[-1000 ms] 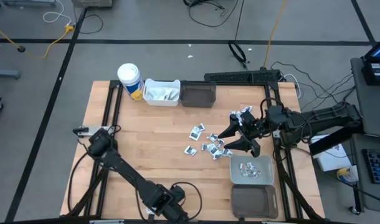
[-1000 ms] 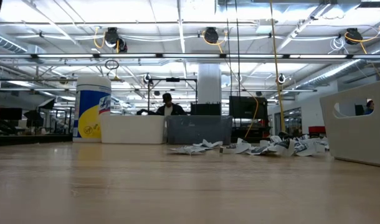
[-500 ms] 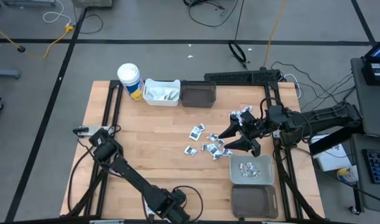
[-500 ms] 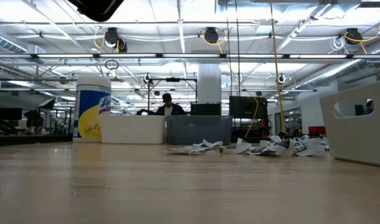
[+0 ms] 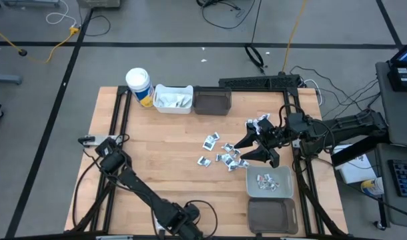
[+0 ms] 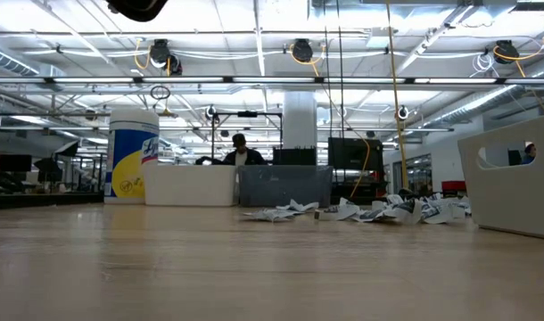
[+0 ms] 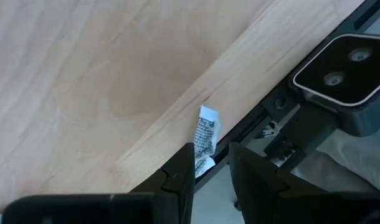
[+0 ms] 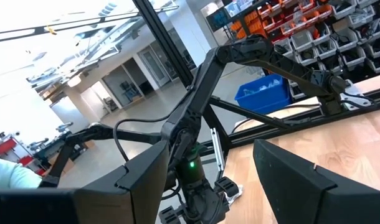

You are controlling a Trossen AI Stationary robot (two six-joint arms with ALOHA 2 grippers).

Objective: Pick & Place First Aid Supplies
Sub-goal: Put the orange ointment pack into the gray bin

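A wooden worktop (image 5: 163, 180) seen from above, with 2 dark robot arms. The first aid supplies (image 5: 225, 152), small white and silvery packets, lie loose in a scatter right of centre, within easy reach of the right arm. More packets already sit in a white bin (image 5: 172, 99) at the far edge and in a grey bin (image 5: 271, 181) just beside the scatter, which suggests sorting is partly done. 2 dark bins, one (image 5: 212, 101) at the far edge and one (image 5: 272, 215) at the near right corner, appear empty.

The right claw (image 5: 245, 150) hovers over the edge of the scatter with its fingers spread wide and nothing between them, seemingly ready to take the next packet.

The left claw (image 7: 209, 169) is at the worktop's near edge, a little left of centre. In its wrist view a single printed packet (image 7: 204, 140) lies between its narrow fingers, probably about to be picked up. A white wipes canister with a blue and yellow label (image 5: 139, 85) stands at the far left corner.
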